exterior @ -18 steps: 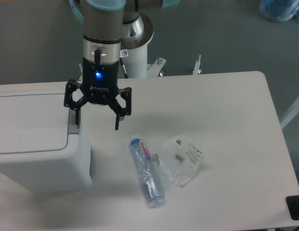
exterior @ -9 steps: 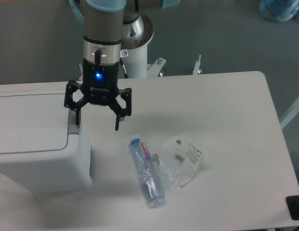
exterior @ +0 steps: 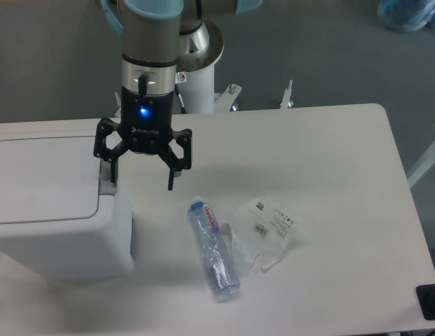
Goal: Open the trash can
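Note:
The trash can (exterior: pixel 52 210) is a large white boxy bin at the left of the table, its flat lid down. Its grey button tab (exterior: pixel 105 183) sits at the lid's right edge. My gripper (exterior: pixel 141 180) hangs open above the bin's right side. Its left finger (exterior: pixel 113 171) stands over the tab; whether it touches the tab I cannot tell. Its right finger (exterior: pixel 171 176) hangs over the bare table, right of the bin. The gripper holds nothing.
A crushed clear plastic bottle (exterior: pixel 213 247) lies on the white table (exterior: pixel 329 175), right of the bin. Crumpled clear wrapping with labels (exterior: pixel 266 227) lies beside it. The arm's white base post (exterior: pixel 199 77) stands behind the table.

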